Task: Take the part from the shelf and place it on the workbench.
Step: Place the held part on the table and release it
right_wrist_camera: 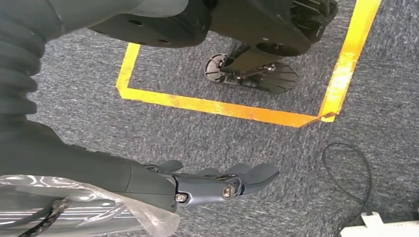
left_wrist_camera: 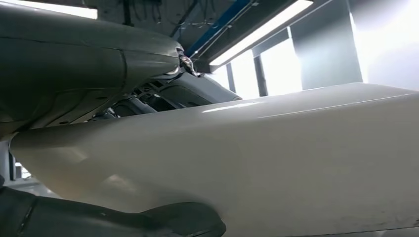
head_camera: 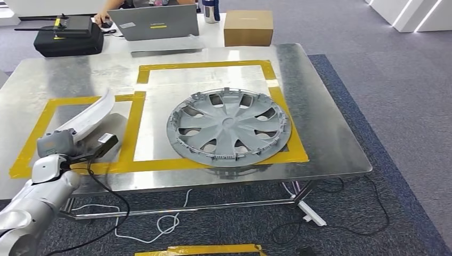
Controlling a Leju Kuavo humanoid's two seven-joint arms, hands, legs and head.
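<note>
The left hand [head_camera: 59, 143] grips a white curved part [head_camera: 90, 118] over the counter [head_camera: 330, 133], at nine o'clock from the hubcap [head_camera: 229, 127]; the right hand [right_wrist_camera: 217, 182] hangs open, holding nothing.

i see a shiny metal workbench [head_camera: 330, 133] marked with 2 yellow tape rectangles [head_camera: 139, 133]. a grey wheel cover [head_camera: 229, 127] lies flat in the larger rectangle, overlapping its tape.

grey hubcap [head_camera: 229, 127] in taped square; laptop [head_camera: 160, 22] | cardboard box [head_camera: 248, 28] behind
</note>
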